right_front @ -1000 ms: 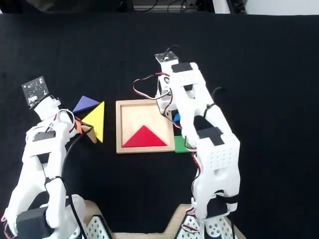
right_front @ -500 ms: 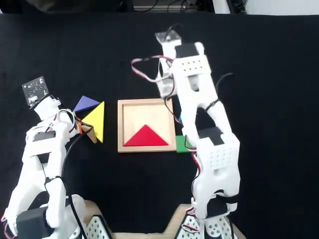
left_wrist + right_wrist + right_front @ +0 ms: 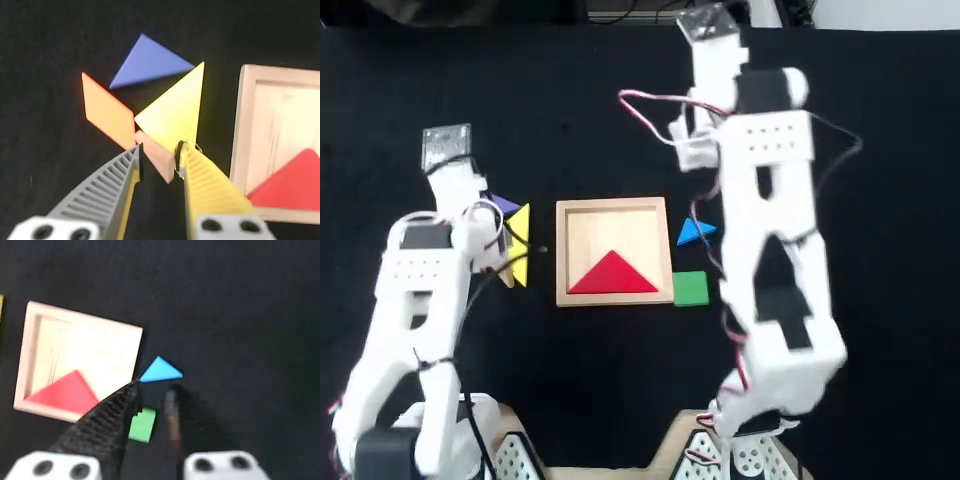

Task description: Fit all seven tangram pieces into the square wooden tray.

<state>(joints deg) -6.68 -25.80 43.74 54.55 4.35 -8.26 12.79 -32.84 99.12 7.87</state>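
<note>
Since the small, flat pink piece lies right between the left gripper's jaws, which stand apart on either side of it, that arm is nearer. The piece touches the yellow triangle, near the tray. The right gripper has its jaws apart and holds nothing.

Triangle in tray, square right

arms: left arm and right arm were white plastic with black motor blocks.
wires: red, white and black, looped beside right arm.
left gripper: grey and yellow, ribbed.
right gripper: black, ribbed.
</note>
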